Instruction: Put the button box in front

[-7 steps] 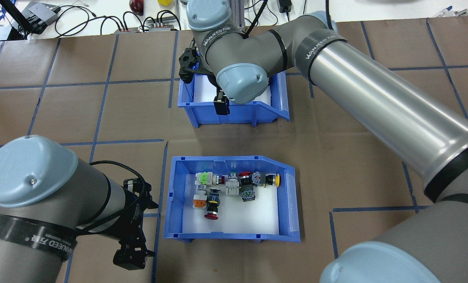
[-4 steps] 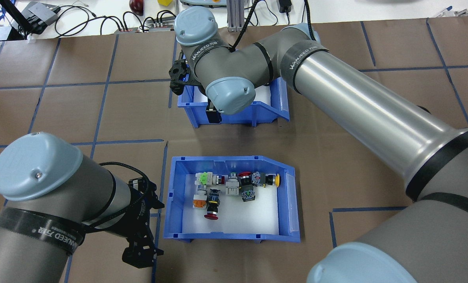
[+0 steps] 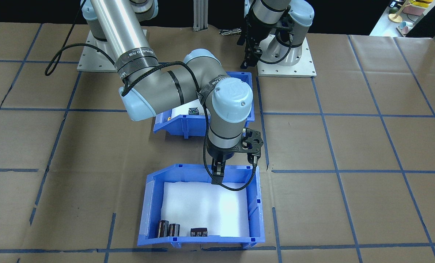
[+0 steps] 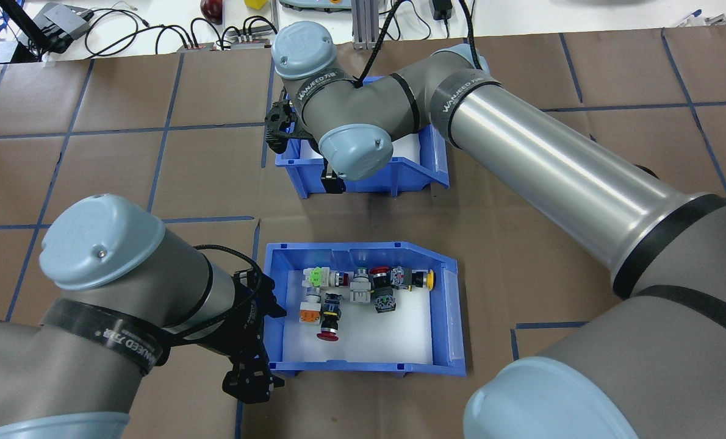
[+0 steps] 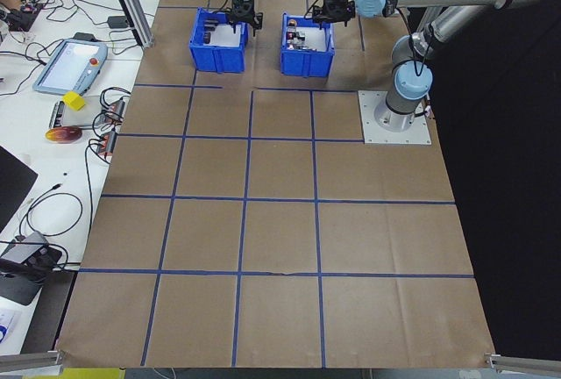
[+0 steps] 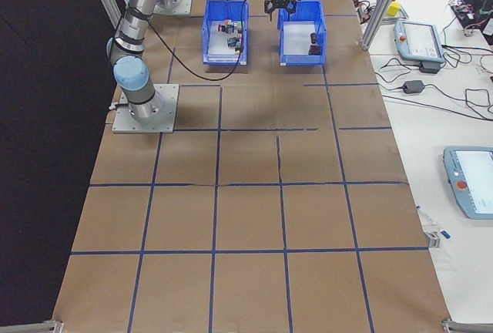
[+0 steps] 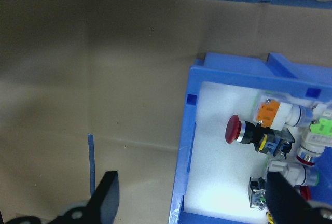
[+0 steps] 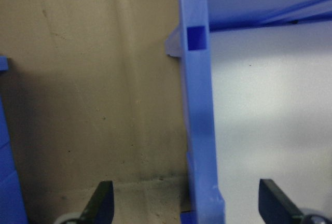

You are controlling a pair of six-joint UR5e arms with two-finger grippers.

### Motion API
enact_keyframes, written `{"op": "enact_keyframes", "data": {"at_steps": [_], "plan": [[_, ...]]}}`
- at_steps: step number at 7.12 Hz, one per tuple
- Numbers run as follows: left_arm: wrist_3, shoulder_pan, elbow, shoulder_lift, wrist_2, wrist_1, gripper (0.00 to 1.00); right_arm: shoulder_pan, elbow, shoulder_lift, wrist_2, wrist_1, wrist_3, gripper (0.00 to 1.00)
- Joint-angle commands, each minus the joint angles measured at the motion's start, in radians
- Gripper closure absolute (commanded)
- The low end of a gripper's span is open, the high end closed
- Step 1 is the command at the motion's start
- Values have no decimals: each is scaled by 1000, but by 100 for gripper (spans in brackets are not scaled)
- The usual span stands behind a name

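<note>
Blocking much of the overhead view, the right arm's grey links cover the far bin [image 4: 433, 160] almost entirely, and its dark cylinders [image 3: 168, 229] show best in the front-facing view, lined along the bin's lower wall. That same arm hides most of the button box [image 3: 245, 111] in the front-facing view. From overhead, the button box [image 4: 448, 317] sits at lower centre, its coloured switches [image 4: 363, 289] clustered toward the upper half of the white liner.

The right gripper [image 8: 187, 203] is spread wide, its fingers [image 8: 101, 200] straddling the far bin's wall [image 8: 199, 130], one outside and one over the liner. The left gripper [image 7: 189, 203] also stands wide, astride the button box's wall [image 7: 187, 146] at the bottom of its wrist view; only the fingertips [image 7: 106, 195] show, cut off by the frame edge.

Brown paper [image 4: 125, 177] with blue tape lines covers the table. Cables [image 4: 155, 33] lie on a white bench along the top edge overhead, and pendants [image 6: 420, 40] rest on a side table in the right view.
</note>
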Motion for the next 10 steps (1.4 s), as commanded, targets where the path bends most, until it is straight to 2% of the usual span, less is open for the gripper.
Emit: {"op": "enact_keyframes", "data": {"at_steps": [1, 2, 3, 4, 5, 8, 10], "plan": [[-9, -72, -2, -81, 60, 99, 2, -1, 0, -2, -3, 0, 0, 74], [-35, -93, -19, -111, 59, 105, 4, -1, -2, -7, -3, 0, -1, 85], [-73, -130, -37, -146, 60, 157, 4, -9, -4, -13, -4, 0, -1, 92], [-116, -180, -42, -163, 73, 185, 3, -21, -7, -21, -38, 0, -12, 93], [-124, -188, -42, -166, 76, 188, 2, -42, -17, -39, -56, 2, -47, 93], [-164, -230, -48, -221, 76, 214, 3, -194, 1, -116, -51, 23, -234, 93], [-168, -236, -48, -252, 76, 243, 7, -303, 56, -180, -55, 23, -416, 93]]}}
